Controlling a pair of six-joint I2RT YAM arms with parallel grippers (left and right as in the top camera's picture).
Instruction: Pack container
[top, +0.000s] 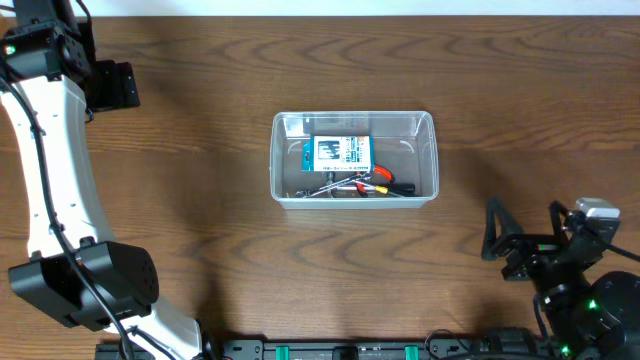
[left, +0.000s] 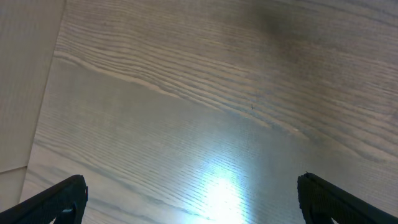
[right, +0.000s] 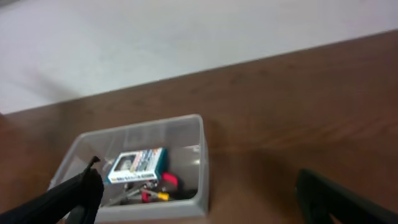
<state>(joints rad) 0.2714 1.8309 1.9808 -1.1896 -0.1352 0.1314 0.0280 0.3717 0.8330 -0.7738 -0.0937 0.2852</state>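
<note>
Dark wood-grain table (top: 200, 150) fills the overhead view, with a pale strip along its far edge. Count: one container (top: 354, 116), clear plastic, rectangular with rounded corners, standing near mid-table and well apart from both arms. Inside it: one blue-and-white box (top: 338, 152) lying flat toward the far wall, and a cluster of small tools (top: 360, 186) along the near wall. Orange, red and black handles and thin metal shafts overlap, so the tool count is unclear, perhaps three or four. Two arms, two pincers. The left pincer (left: 193, 190) sits at the far-left corner, its jaws spread wide with nothing between them. Its wrist camera shows bare wood with a glare patch and a pale surface along the left edge, and both fingertips are visible in the bottom corners. The right pincer (top: 522, 228) is at the near-right, also spread wide and holding nothing. Its wrist view is blurred: the container is visible between the dark fingers but farther off, the box label is unreadable, and the tools are smeared colour.
</note>
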